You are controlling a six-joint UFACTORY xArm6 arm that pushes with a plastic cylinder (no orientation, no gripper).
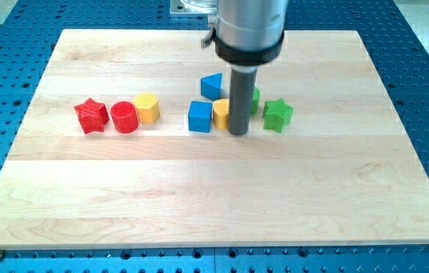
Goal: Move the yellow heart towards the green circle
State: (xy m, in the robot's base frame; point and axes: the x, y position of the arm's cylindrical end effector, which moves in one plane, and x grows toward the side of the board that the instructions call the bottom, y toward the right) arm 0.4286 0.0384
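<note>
The yellow heart [220, 113] lies near the board's middle, partly hidden behind my rod. My tip [238, 133] rests on the board just right of the heart, touching or nearly touching it. The green circle [254, 100] is mostly hidden behind the rod, only its right edge showing, just up-right of the heart. A blue cube [199, 116] sits against the heart's left side.
A blue triangle [212, 86] lies above the heart. A green star [277, 114] lies right of the rod. At the view's left stand a red star [92, 116], a red cylinder [123, 117] and a yellow hexagon [147, 108]. The wooden board [214, 205] has blue perforated table around it.
</note>
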